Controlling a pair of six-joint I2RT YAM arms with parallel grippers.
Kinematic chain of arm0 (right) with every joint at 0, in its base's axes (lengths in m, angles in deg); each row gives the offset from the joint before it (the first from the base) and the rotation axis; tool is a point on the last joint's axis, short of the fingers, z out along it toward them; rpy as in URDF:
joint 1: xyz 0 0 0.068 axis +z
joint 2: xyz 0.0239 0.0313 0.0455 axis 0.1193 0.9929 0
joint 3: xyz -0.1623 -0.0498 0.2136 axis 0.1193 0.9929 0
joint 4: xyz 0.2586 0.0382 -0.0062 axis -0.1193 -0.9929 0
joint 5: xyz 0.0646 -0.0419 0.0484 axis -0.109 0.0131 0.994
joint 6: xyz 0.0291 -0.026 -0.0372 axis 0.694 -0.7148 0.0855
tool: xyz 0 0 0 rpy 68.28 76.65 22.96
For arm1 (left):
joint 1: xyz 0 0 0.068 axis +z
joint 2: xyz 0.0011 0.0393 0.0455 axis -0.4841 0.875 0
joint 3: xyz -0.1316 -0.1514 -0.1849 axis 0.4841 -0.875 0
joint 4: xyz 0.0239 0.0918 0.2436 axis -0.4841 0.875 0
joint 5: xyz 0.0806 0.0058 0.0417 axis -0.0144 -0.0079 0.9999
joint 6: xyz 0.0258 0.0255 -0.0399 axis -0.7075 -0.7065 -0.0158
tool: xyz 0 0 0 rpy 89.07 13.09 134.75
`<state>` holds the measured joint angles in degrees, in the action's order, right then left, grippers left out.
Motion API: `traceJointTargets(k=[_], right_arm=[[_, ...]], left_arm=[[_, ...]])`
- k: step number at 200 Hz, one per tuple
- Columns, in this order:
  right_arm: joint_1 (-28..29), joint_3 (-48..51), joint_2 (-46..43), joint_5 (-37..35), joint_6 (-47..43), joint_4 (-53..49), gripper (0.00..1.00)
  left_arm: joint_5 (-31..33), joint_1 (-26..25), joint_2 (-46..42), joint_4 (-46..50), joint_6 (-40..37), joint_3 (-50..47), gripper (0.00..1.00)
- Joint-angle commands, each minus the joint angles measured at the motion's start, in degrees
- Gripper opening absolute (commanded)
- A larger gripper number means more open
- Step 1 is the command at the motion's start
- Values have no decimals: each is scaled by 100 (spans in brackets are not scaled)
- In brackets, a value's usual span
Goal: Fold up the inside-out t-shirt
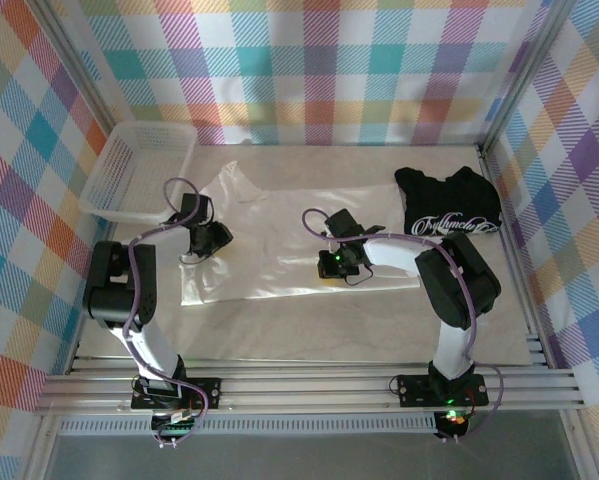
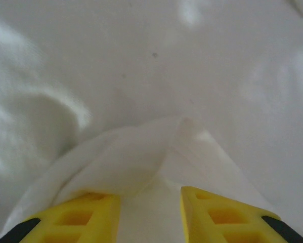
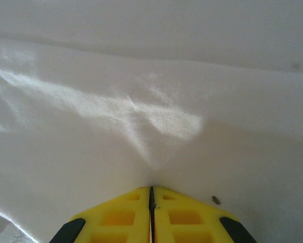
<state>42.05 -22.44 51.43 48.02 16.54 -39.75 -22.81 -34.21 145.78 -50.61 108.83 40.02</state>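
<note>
Top external view: a white t-shirt (image 1: 279, 215) lies spread on the pale table (image 1: 309, 330), mid-table, soft and lightly rippled, with one short sleeve jutting toward the far left. A crumpled black shirt (image 1: 449, 210) with white script lettering sits right beside the t-shirt at the far right. A translucent white plastic basket (image 1: 154, 128), rectangular with slotted walls, stands at the far left corner.

The left gripper (image 1: 217, 240) moves over the t-shirt's left edge. The right gripper (image 1: 329, 265) rests on its near right part.

Left wrist view: the left gripper (image 2: 150, 212) has its blocky yellow fingers (image 2: 90, 215) standing apart, and a raised, tent-shaped fold of the smooth cloth (image 2: 141, 162) runs into the gap between them.

Right wrist view: the right gripper (image 3: 151, 190) has its yellow fingers (image 3: 121, 215) pressed together on the t-shirt (image 3: 141, 111), with shallow creases fanning out from the tips.
</note>
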Motion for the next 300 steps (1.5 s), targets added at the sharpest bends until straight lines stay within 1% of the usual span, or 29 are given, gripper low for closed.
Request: traceJointTargets(k=[1, 27, 43, 60, 80, 96, 105, 112, 141, 160, 171, 187, 204, 222, 237, 245, 261, 275, 291, 300], right_arm=[[-48, 41, -11, -92, -50, -325, 12], [-48, 46, -219, -52, -153, -347, 14], [-48, 52, -496, 10, -295, -326, 22], [-55, 54, -863, -43, -430, -407, 31], [-89, 101, -1306, -199, -562, -625, 37], [-213, 246, -1698, -356, -625, -928, 41], [-364, 391, -1916, -501, -622, -1160, 44], [-509, 503, -2073, -559, -605, -1329, 45], [-1504, 1254, -2894, -743, -389, -1887, 52], [-2196, 1690, -3279, -613, -152, -2045, 59], [-2434, 1820, -3342, -594, -55, -2082, 60], [-2727, 1929, -3323, -622, 19, -2077, 62], [-2952, 1970, -3219, -611, 30, -1983, 63], [-3086, 1957, -3055, -623, 2, -1855, 63], [-3103, 1887, -2890, -537, -18, -1742, 62], [-3083, 1837, -2829, -291, -83, -1559, 60], [-2969, 1776, -2856, 166, -114, -1192, 57], [-2704, 1655, -2809, 450, -194, -838, 56], [-2328, 1407, -2489, 605, -181, -531, 56], [-2119, 1208, -2157, 637, -168, -464, 56]], left_arm=[[399, 218, 212, 166, -314, 554, 36], [423, 322, 205, 306, -310, 782, 38], [216, 315, -25, 307, -199, 740, 40], [35, 248, -448, 320, -55, 552, 43], [41, 116, -1079, 454, 33, 178, 47], [-11, 46, -1663, 567, 55, -308, 49], [-60, 29, -1974, 579, 93, -610, 49], [-138, 25, -2206, 809, 101, -864, 50], [-260, 27, -3047, 1235, 138, -1661, 51], [17, 41, -3494, 1637, 102, -1946, 53], [194, 88, -3704, 1807, 79, -2056, 55], [335, 202, -3905, 1911, 56, -2193, 61], [292, 370, -3935, 2023, -21, -2232, 64], [207, 529, -3881, 2154, -107, -2210, 65], [169, 580, -3890, 2140, -46, -2223, 65], [70, 587, -3913, 2064, 8, -2226, 65], [-433, 571, -3901, 1707, 105, -2230, 63], [-768, 481, -3818, 1376, 155, -2176, 62], [-749, 263, -3607, 1188, 137, -2058, 62], [-778, 204, -3404, 1128, 128, -1973, 62]])
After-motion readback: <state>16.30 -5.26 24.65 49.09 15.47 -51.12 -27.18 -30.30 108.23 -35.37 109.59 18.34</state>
